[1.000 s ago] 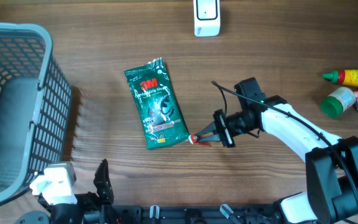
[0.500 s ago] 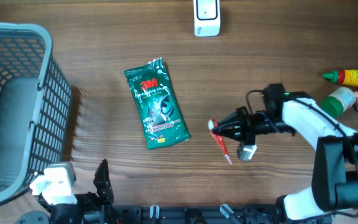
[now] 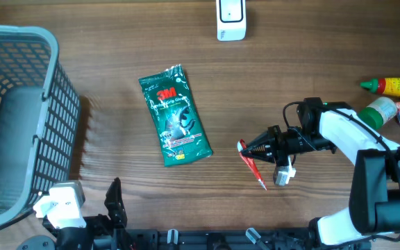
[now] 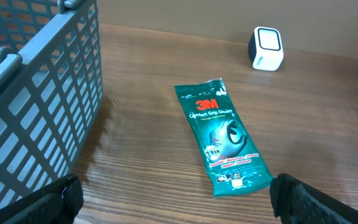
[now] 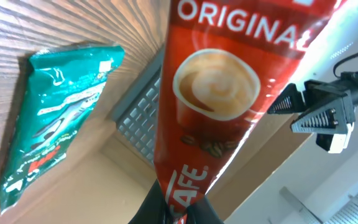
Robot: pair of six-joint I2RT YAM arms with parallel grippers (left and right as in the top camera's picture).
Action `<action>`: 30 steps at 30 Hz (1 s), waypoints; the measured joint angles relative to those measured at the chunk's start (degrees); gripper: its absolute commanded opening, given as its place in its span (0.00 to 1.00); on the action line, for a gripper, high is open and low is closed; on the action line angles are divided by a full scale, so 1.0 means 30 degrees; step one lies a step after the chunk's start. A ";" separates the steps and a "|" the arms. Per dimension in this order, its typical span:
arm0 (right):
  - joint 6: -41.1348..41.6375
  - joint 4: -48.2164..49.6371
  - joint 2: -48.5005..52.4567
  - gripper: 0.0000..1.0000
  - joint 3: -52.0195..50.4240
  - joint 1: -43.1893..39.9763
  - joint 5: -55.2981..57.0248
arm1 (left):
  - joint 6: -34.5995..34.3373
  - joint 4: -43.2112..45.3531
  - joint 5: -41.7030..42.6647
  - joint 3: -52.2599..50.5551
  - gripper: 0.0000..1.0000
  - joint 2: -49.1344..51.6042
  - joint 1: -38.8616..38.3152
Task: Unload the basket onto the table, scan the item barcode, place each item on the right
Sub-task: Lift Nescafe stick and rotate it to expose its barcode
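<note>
Right gripper [image 3: 247, 148] pinched shut on a red coffee sachet [image 3: 252, 165], right of table centre.

In the overhead view we see the sachet as a thin red stick held by its upper end, slanting down and to the right from the closed fingertips. Whether its lower end touches the wooden table [image 3: 304, 62] we cannot tell from above. In the right wrist view its printed face fills the frame, with a coffee cup picture and the word ORIGINAL. A green 3M packet [image 3: 175, 115] lies flat, near the sachet on its left. The white scanner [image 3: 230, 19] stands at the far edge, well apart from both. The left gripper [image 4: 176, 186] hangs spread wide with nothing between its fingers, just beside the grey basket [image 3: 61, 97].
</note>
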 measured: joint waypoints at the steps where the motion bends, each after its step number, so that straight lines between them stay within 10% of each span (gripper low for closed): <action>1: 0.0000 0.0000 0.0000 0.04 0.0000 0.0000 0.0109 | 0.0000 0.0000 0.0000 0.0000 1.00 0.0000 0.0000; 21: -0.4248 0.1362 0.0000 0.04 0.0000 0.0000 0.0481 | 0.0000 0.0000 0.0000 0.0000 1.00 0.0000 0.0000; 30: -1.3945 0.5603 -0.0007 0.05 0.0299 0.0262 -0.1588 | 0.0000 -0.0007 0.0000 0.0000 1.00 0.0000 0.0000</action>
